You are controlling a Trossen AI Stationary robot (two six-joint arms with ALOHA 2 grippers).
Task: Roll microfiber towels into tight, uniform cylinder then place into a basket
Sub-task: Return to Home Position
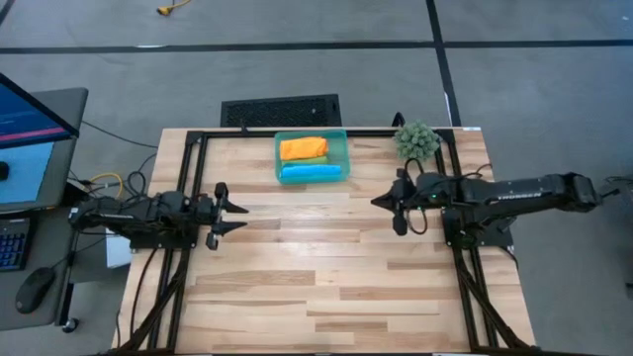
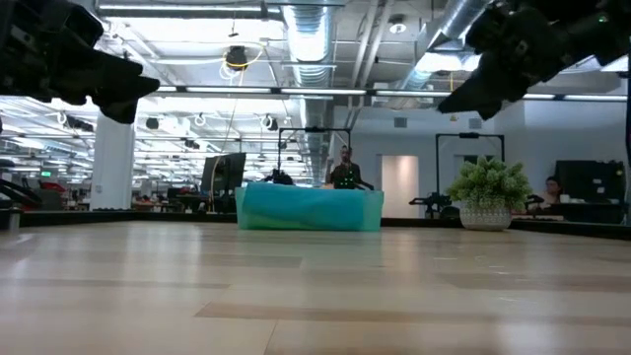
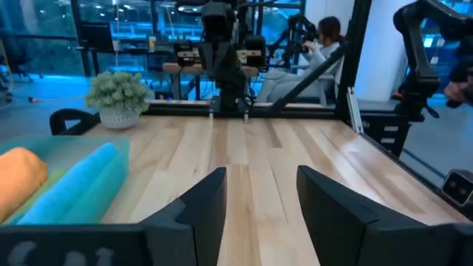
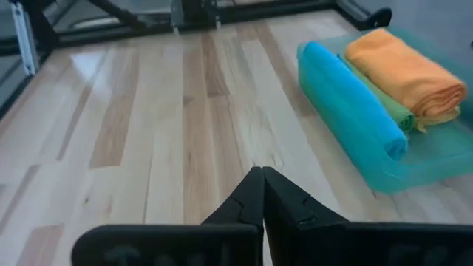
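Only three rolls can be made out in the basket (image 1: 278,158). The orange towel (image 1: 303,148) lies toward the far side and the sky blue towel (image 1: 311,173) runs along the near wall. Only a thin strip of the bright green towel (image 1: 322,160) shows between them. Whatever sits under the orange roll is covered. In the low view the basket's translucent teal wall hides its contents, and both arms are cut off by the top of the frame, raised above the wood. The basket stands at the middle of the bench's (image 1: 316,287) far edge, just inside the black frame rail. The spiky plant ball (image 1: 416,140) sits well apart at the far right corner. The left hand (image 1: 244,217) hangs over the left side of the bench with its fingers partly open and nothing between them. The right hand (image 1: 375,202) hangs over the right side near the plant ball, fingers pressed together to a point, also carrying nothing. The two hands point toward each other across bare planks. The near half of the bench shows only wood out to the frame rails on either side.
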